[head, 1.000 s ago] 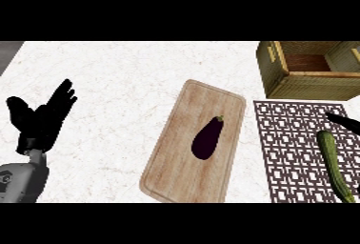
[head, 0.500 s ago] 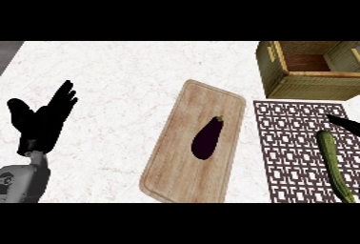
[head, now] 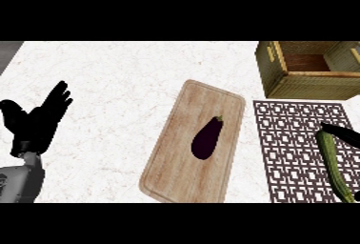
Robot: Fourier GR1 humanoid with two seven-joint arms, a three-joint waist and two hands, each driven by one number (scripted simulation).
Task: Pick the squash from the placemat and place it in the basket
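Observation:
The squash point(head: 333, 166) is a long green one lying lengthwise on the patterned placemat point(head: 288, 143) at the right. My right hand point(head: 343, 133) shows only as a black sliver at the right edge, touching the squash's far end; the rest of it is out of view. A wicker basket point(head: 304, 85) with an open top stands beyond the placemat at the back right. Far off at the left edge, my left hand point(head: 35, 125) rests open and upright, holding nothing.
A wooden cutting board point(head: 184, 171) lies mid-counter, just left of the placemat, with a dark purple eggplant point(head: 206, 138) on it. White marble counter stretches between the board and my left hand.
The black part of my right hand has slid slightly nearer along the right edge, onto the squash's far end. My left hand has barely shifted. The squash lies where it was.

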